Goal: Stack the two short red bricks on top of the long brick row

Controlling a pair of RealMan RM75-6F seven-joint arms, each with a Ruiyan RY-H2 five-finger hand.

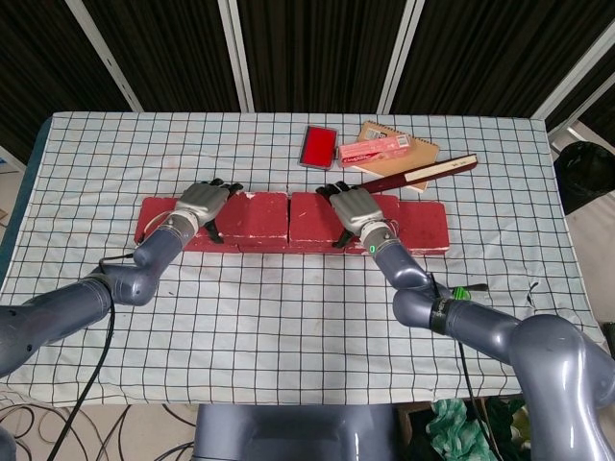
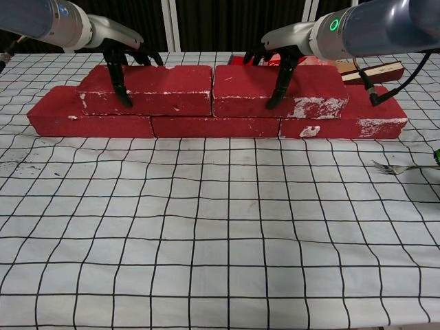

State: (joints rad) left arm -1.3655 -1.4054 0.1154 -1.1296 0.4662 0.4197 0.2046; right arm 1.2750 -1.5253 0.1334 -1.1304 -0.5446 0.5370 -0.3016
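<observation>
Both short red bricks, left brick (image 2: pixel 148 89) and right brick (image 2: pixel 278 90), sit end to end on the long brick row (image 2: pixel 213 126), each clamped from above by its own hand, left hand (image 1: pixel 203 200) and right hand (image 1: pixel 355 208), notebook (image 1: pixel 399 151) just behind the right one.

Two short bricks (image 2: pixel 146 90) (image 2: pixel 278 89) sit side by side, touching, atop the long brick row (image 2: pixel 213 126).

Red bricks (image 2: pixel 180 93) are showing white scuffs, lying on a white cloth (image 2: pixel 220 234) gridded in black; silver-grey hands (image 1: pixel 204 200) are ending in black fingers (image 2: pixel 118 82)
</observation>
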